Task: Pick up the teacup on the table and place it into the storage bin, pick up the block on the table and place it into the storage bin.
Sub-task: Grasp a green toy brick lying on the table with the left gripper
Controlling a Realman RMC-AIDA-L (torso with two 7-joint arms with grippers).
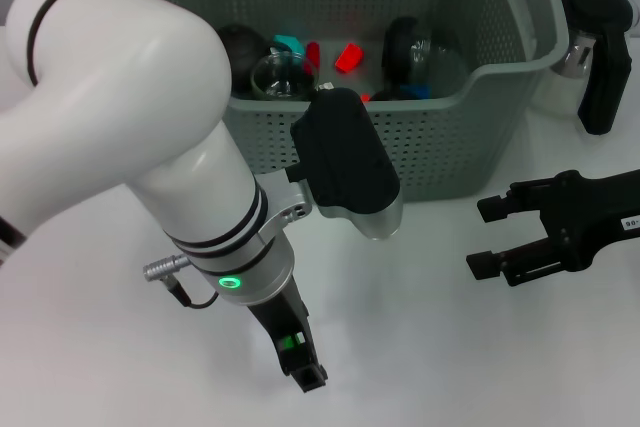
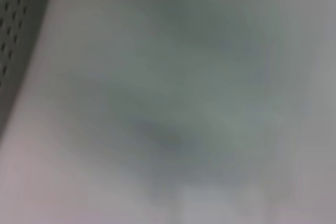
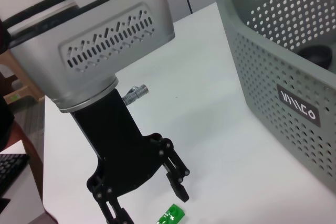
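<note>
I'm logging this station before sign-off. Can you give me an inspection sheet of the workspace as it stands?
Surface: white table, bare where visible.
Job's things: storage bin holds a glass cup and other objects; green block lies on the table between the left gripper's fingers.
Clutter: black-handled item beside the bin.
Grippers: left gripper open, lowered around the block; right gripper open, empty, hovering to the bin's right.
Cables: short lead at the left wrist connector.
Surroundings: black keyboard past the table edge, plain wall behind.

A lab-like test room: a bare white bench [image 1: 90,347] carries the storage bin [image 1: 440,147], with a plain wall behind it.
</note>
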